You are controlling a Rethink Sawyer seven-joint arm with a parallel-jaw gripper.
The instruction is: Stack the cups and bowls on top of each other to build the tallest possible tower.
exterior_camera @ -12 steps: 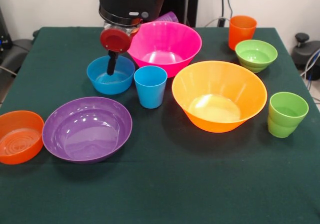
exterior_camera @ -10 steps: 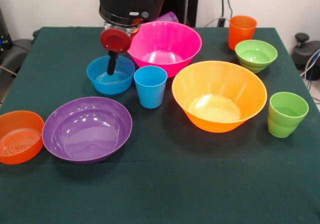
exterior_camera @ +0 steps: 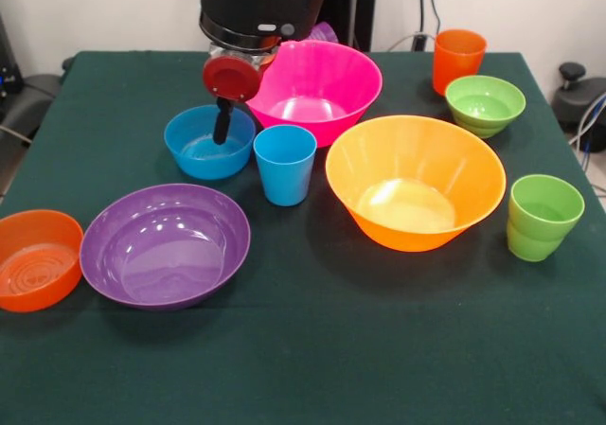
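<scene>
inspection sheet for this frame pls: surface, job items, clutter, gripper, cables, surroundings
Surface: dark green tablecloth, flat, no spills seen.
Job's things: pink bowl, yellow-orange bowl, purple bowl, blue bowl, green bowl, orange bowl; blue cup, green cup, orange cup, purple cup mostly hidden behind the pink bowl. All upright, nothing stacked yet.
Clutter: nothing seen.
Gripper: gripper hangs over the blue bowl near its far rim; open or shut cannot be told.
Cables: cables hang down the wall behind the table.
Surroundings: pale wall; dark equipment at the right edge.
</scene>
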